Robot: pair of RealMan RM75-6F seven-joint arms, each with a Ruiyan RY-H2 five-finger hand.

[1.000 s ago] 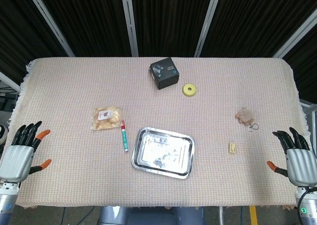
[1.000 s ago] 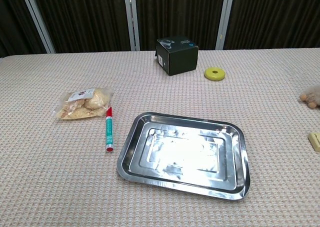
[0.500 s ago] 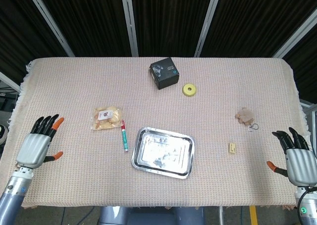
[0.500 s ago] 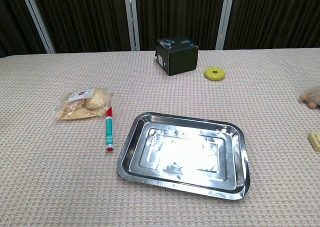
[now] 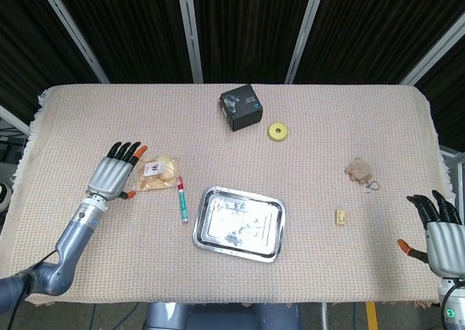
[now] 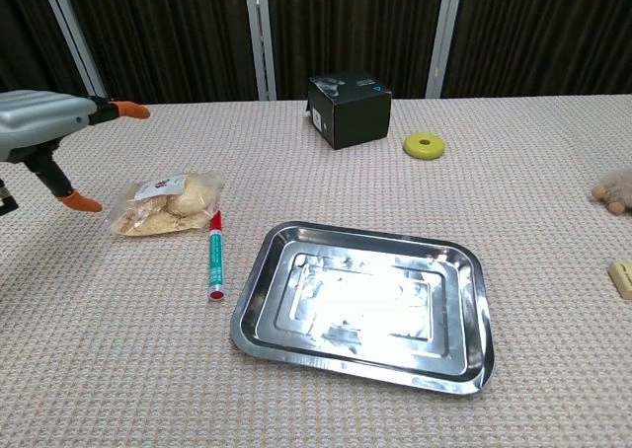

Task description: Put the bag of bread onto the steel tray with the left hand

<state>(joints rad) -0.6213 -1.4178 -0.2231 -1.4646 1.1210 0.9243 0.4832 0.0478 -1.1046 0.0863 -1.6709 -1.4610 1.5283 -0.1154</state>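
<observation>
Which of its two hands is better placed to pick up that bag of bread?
The left hand. It is open right beside the bag of bread, on the bag's left. The right hand is at the table's far right edge, beyond the steel tray.

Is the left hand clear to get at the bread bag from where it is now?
Probably yes. The left hand is open, right beside the bread bag on its outer side, with nothing between them. The marker lies on the bag's far side, toward the tray.
</observation>
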